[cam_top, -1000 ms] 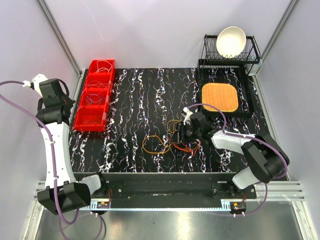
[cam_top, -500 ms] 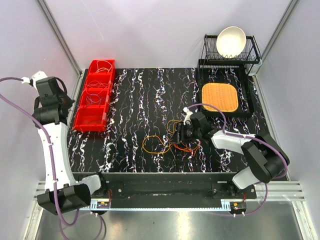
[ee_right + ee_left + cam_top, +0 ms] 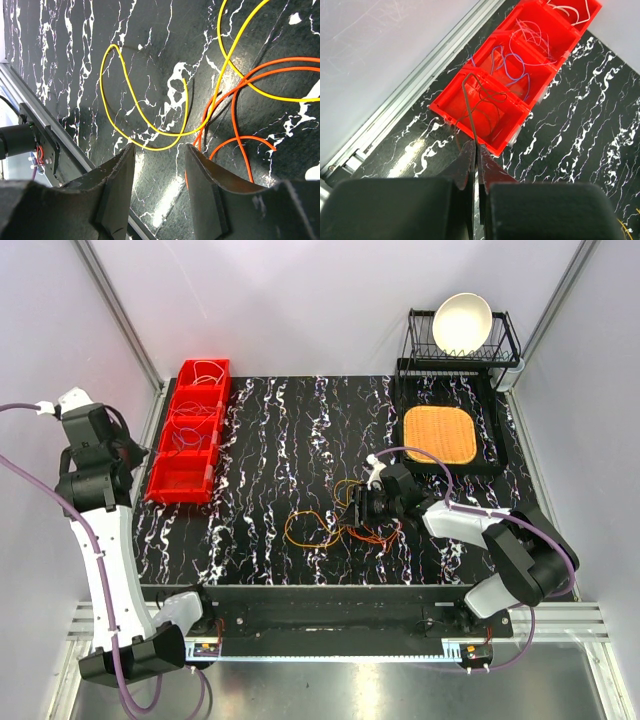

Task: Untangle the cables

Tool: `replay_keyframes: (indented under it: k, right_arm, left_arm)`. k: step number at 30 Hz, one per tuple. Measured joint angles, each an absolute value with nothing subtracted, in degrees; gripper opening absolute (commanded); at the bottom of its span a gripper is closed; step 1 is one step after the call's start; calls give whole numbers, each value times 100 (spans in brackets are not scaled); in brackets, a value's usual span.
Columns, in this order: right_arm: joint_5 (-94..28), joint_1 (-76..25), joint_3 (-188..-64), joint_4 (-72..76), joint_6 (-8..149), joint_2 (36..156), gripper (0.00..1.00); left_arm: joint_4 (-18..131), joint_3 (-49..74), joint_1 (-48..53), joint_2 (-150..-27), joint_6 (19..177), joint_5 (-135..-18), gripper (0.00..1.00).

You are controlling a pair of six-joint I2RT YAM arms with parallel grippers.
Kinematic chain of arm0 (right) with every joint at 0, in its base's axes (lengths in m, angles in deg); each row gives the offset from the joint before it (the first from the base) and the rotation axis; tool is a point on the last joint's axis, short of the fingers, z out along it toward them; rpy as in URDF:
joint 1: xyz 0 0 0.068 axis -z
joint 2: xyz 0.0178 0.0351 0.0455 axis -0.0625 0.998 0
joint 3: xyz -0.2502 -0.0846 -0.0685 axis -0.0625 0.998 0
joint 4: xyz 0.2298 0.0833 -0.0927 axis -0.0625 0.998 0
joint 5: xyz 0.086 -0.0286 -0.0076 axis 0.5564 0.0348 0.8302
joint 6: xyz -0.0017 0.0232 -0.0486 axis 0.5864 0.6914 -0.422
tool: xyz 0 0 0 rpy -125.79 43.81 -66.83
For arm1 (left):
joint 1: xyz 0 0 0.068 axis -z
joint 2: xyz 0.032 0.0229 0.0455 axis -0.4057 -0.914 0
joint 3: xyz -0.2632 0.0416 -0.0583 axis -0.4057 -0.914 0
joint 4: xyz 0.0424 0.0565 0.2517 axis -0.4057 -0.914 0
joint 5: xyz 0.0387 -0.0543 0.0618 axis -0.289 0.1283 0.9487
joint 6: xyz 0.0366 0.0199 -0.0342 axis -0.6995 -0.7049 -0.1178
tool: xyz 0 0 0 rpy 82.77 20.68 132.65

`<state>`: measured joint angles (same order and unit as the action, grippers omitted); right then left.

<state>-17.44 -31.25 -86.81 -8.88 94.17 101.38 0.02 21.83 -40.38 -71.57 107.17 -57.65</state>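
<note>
1. From above, the fingertips of the left gripper (image 3: 475, 150) show just past the arm's own wrist out by the left wall. Its wrist camera shows them pinched together on a thin dark wire (image 3: 468, 95).
2. That wire loops over the nearest compartment of the red bin (image 3: 180, 480). I can't tell whether it touches the floor there.
3. The right gripper (image 3: 159, 150) sits low over the cables (image 3: 335, 522) mid-table (image 3: 260, 440). Its fingers are apart and holding nothing (yellow and orange loops lie just past the tips). From above, the arm hides part of the tangle.
4. In the bin, white wires (image 3: 570, 10) are in the far compartment and blue and pale ones in the middle.
5. A white bowl (image 3: 462, 322) stands in the dish rack (image 3: 460, 360) at back right.
6. There's a small board (image 3: 42, 150) by the front rail, too small to read.
</note>
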Motion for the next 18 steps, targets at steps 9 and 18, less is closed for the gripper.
replay_keyframes:
  k: [9,18]
  right_arm:
    - [-1768,-3125,-8681,-888,9417,10138,50]
    - [-1764,-3125,-8681,-891,9417,10138,50]
  left_arm:
    - [-35,1899,-4038,-7135,10676,-5691,0]
    - [-35,1733,-4038,-7190,10543,-5632,0]
